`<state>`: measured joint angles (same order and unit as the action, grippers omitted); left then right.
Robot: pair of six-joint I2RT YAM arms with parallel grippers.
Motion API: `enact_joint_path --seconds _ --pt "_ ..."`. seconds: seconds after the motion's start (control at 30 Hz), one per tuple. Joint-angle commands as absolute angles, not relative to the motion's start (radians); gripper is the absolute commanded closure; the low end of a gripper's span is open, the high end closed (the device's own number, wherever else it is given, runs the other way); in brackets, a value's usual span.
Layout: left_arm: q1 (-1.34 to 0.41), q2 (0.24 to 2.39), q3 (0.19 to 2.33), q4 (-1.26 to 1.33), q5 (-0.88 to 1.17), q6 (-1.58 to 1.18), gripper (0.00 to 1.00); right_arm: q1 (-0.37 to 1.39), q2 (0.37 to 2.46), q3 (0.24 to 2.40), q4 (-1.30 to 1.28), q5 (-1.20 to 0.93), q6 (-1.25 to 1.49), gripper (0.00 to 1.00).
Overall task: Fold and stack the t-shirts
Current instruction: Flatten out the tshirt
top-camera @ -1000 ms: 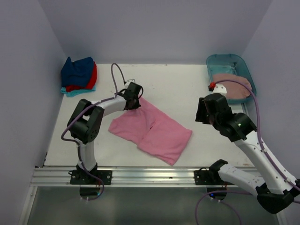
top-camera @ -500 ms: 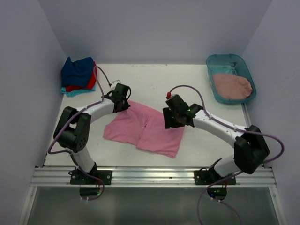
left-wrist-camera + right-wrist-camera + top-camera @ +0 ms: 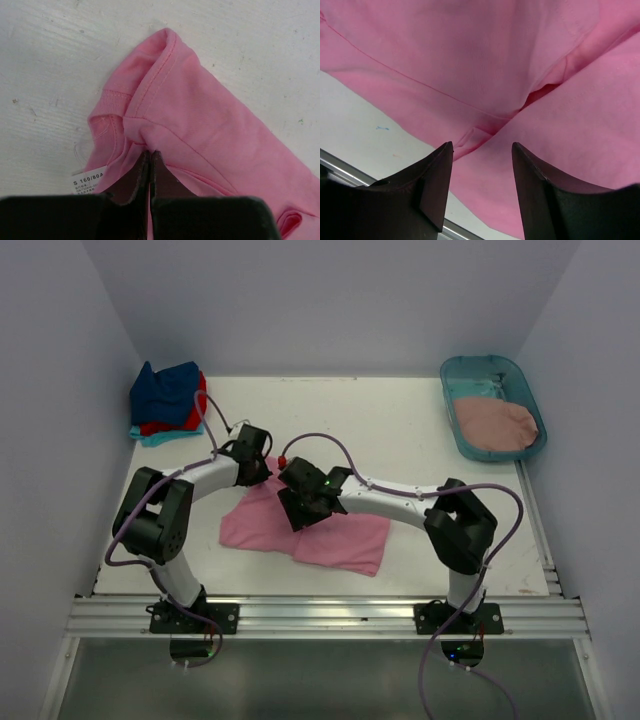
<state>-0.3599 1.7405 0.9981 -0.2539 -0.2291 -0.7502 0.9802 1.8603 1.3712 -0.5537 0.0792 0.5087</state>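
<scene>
The bright pink t-shirt [image 3: 340, 535] lies partly folded in the middle of the table. My left gripper [image 3: 255, 468] is shut on its upper left edge near the collar. In the left wrist view the gripper [image 3: 149, 154] pinches a fold of the pink cloth [image 3: 210, 115], with the size label [image 3: 87, 178] beside it. My right gripper [image 3: 300, 508] is open just above the shirt's middle. In the right wrist view the gripper [image 3: 482, 150] is empty, with the pink cloth [image 3: 470, 60] and a crease between its fingers. A dusty rose t-shirt [image 3: 495, 423] lies in the teal tub [image 3: 467, 368].
A stack of navy, red and turquoise t-shirts [image 3: 168, 400] sits at the table's back left corner. The teal tub stands at the back right. A metal rail [image 3: 320, 615] runs along the near edge, and purple walls enclose the table.
My right arm has swung from the tub side leftward across the table to the pink shirt's middle. My left gripper has dragged the shirt's upper edge a little left, shifting the shirt.
</scene>
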Motion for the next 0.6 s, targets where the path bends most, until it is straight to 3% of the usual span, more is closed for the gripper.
enact_joint_path --seconds 0.0,0.57 --pt "-0.344 1.727 0.979 -0.201 -0.206 -0.765 1.00 0.997 1.882 1.428 -0.583 0.098 0.534 0.46" --pt "-0.299 1.726 0.943 -0.170 -0.156 -0.759 1.00 1.037 1.944 1.353 -0.552 0.149 0.630 0.55"
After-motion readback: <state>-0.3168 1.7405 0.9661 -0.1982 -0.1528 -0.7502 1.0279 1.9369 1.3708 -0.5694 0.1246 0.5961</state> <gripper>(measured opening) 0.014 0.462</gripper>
